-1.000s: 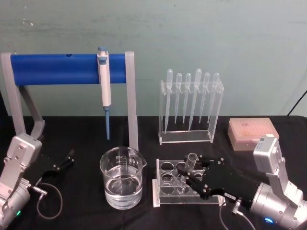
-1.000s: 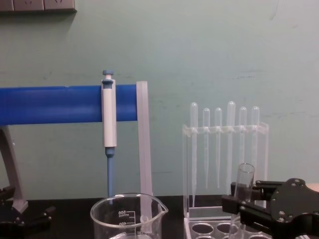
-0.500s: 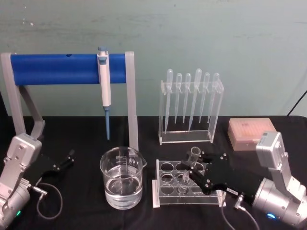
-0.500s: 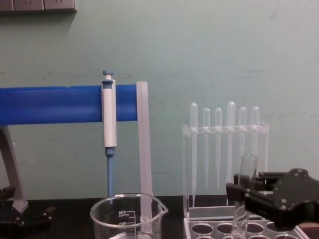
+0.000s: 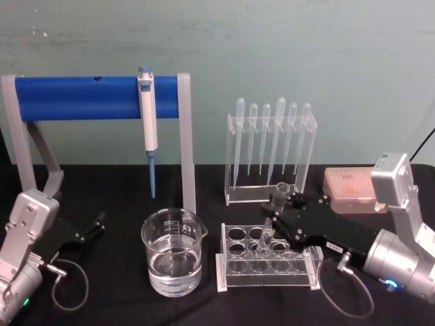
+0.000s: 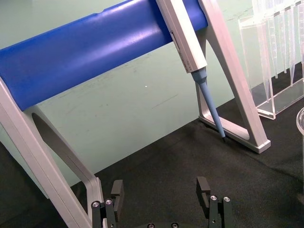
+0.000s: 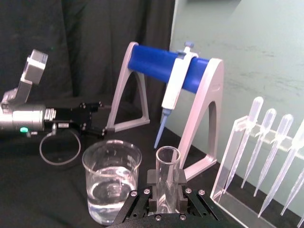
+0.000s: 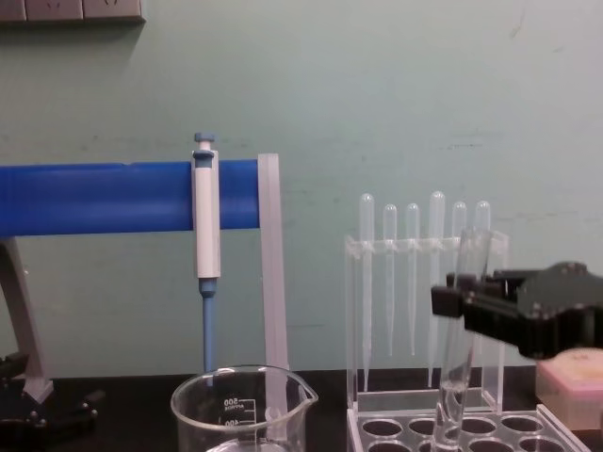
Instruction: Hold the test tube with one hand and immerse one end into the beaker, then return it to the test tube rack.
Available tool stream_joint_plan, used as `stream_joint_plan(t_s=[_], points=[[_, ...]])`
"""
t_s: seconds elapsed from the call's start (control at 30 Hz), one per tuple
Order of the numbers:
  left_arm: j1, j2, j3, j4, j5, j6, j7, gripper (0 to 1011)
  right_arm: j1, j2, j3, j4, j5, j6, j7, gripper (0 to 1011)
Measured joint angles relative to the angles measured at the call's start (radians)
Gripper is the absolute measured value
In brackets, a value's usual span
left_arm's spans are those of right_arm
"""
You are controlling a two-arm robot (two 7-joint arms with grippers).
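The right pincer (image 5: 277, 204) grips the test tube (image 8: 456, 377) tight and has lifted it higher than before. The tube leans, with its bottom end still at the rack (image 5: 268, 268). The beaker (image 5: 172, 255) stands just beside the rack. The left pincer (image 6: 159, 190) hangs wide open above the black counter (image 5: 122, 197). A green wall (image 5: 272, 47) is behind.

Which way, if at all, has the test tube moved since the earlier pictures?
Yes, upward. In the chest view the test tube, in the right gripper, now has its rim level with the top of the pipette stand; earlier it stood below.
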Motion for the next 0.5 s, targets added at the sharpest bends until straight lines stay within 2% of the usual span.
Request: stream_joint_plan(t_s=[0.5], points=[[0.0, 0.0, 0.0, 0.0, 0.0, 0.0, 0.0, 1000, 0.014, 0.029, 0.018, -0.103, 0.055, 0.076, -0.031, 230]])
